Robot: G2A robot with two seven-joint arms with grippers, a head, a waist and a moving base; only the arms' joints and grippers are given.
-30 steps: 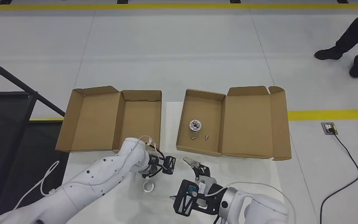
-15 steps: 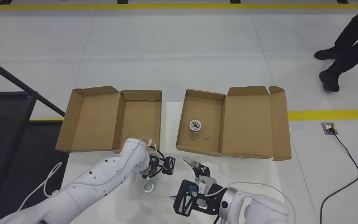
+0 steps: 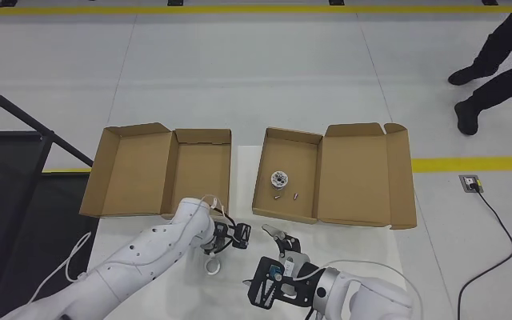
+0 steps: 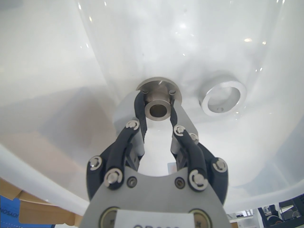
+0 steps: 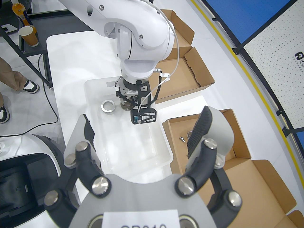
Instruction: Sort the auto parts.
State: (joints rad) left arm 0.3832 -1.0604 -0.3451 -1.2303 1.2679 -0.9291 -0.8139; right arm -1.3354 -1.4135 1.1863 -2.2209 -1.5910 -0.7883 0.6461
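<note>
My left gripper [image 4: 158,100] is shut on the neck of a flanged metal bushing [image 4: 157,110], whose flange rests on the floor of a white plastic tray [image 4: 71,48]. A loose metal ring [image 4: 223,98] lies in the tray just beside it. In the top view the left gripper [image 3: 227,237] is near the table's middle, with the ring [image 3: 212,266] close by. My right gripper [image 5: 146,119] hangs open and holds nothing above the tray's [image 5: 166,141] other end. From there the left gripper [image 5: 127,104] and the ring [image 5: 108,106] show farther along.
Two open cardboard boxes stand at the table's far side. The left box [image 3: 160,170] has nothing in it. The right box [image 3: 352,176] holds a round toothed part [image 3: 278,178] and small screws [image 3: 296,194]. A black rack [image 5: 28,48] holds a paper cup and a bottle.
</note>
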